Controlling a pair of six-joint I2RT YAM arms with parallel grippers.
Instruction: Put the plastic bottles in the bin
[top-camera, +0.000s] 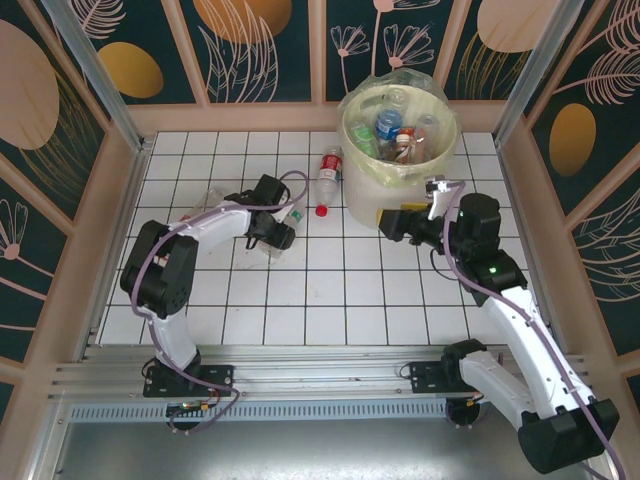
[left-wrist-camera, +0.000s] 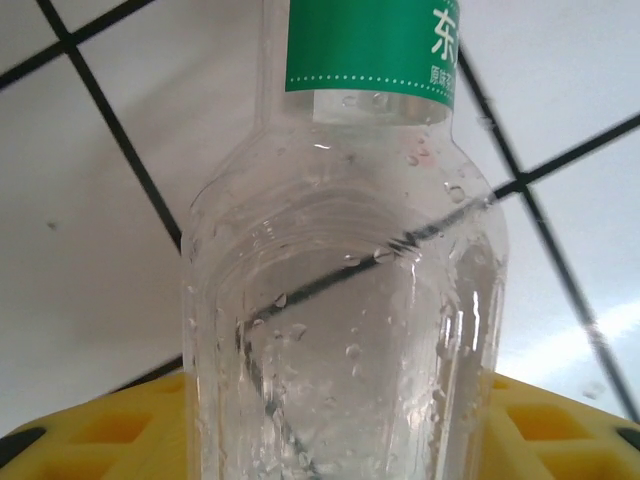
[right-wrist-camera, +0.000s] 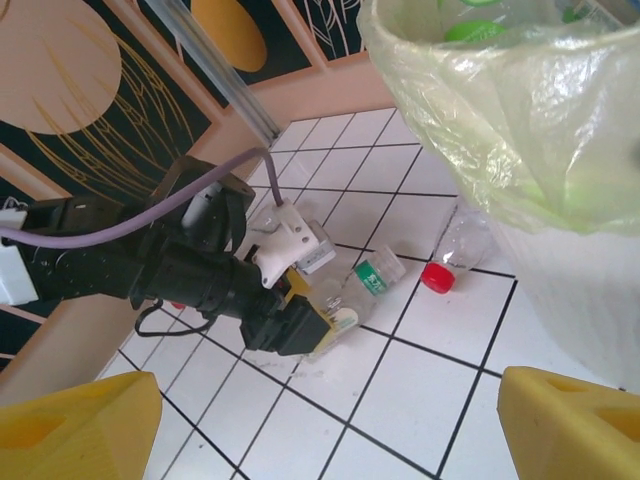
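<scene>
A clear plastic bottle with a green label (left-wrist-camera: 345, 300) lies on the white tiles, and my left gripper (left-wrist-camera: 340, 445) is shut on its body, yellow fingers (left-wrist-camera: 110, 430) at either side. From above, the same bottle (top-camera: 295, 216) sticks out of the left gripper (top-camera: 281, 233) at mid-table. A second bottle with a red label and red cap (top-camera: 326, 178) lies just left of the bin (top-camera: 365, 190). The cream bin holds several bottles (top-camera: 392, 128) inside its clear bag. My right gripper (top-camera: 388, 224) hangs open by the bin's front wall, holding nothing.
The right wrist view looks past its yellow fingertips (right-wrist-camera: 80, 420) to the left gripper (right-wrist-camera: 300, 325), the green-label bottle (right-wrist-camera: 372, 278), the red cap (right-wrist-camera: 437, 277) and the bagged bin (right-wrist-camera: 520, 130). A clear bottle (top-camera: 212, 196) lies partly hidden behind the left arm. Wooden walls enclose the table.
</scene>
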